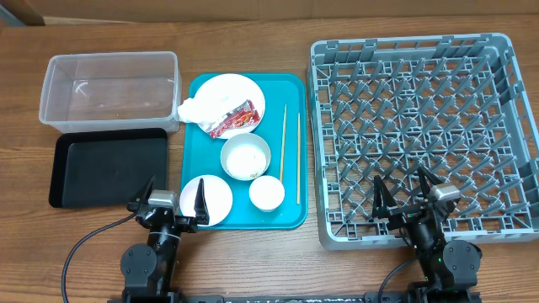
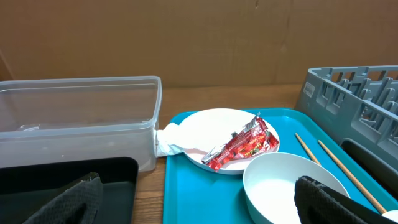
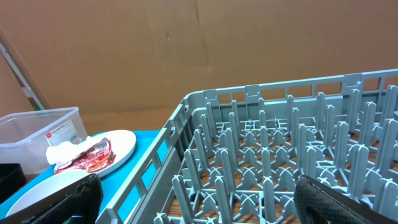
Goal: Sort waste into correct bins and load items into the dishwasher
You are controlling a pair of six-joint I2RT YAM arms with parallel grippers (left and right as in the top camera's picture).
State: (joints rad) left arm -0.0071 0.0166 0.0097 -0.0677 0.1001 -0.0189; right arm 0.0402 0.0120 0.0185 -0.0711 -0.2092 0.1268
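Note:
A teal tray (image 1: pixel 202 160) holds a large plate (image 1: pixel 221 88) with a crumpled napkin (image 1: pixel 194 109) at its left edge and a red-and-white wrapper (image 1: pixel 233 120) on it. The tray also holds a bowl (image 1: pixel 245 156) with rice grains, a small bowl (image 1: pixel 266 193), a small plate (image 1: pixel 215 202) and two chopsticks (image 1: pixel 297 156). The grey rack (image 1: pixel 313 126) is on the right. The clear tub (image 1: pixel 109 88) and the black tray (image 1: pixel 109 168) are on the left. My left gripper (image 1: pixel 171 204) is open and empty at the small plate's near edge. My right gripper (image 1: pixel 404 202) is open and empty over the rack's near edge.
The left wrist view shows the wrapper (image 2: pixel 242 144), the napkin (image 2: pixel 171 140), a bowl (image 2: pixel 280 186) and the tub (image 2: pixel 81 118). The right wrist view shows the rack's pegs (image 3: pixel 273 155) and the plate (image 3: pixel 118 146). A brown cardboard wall stands behind the table.

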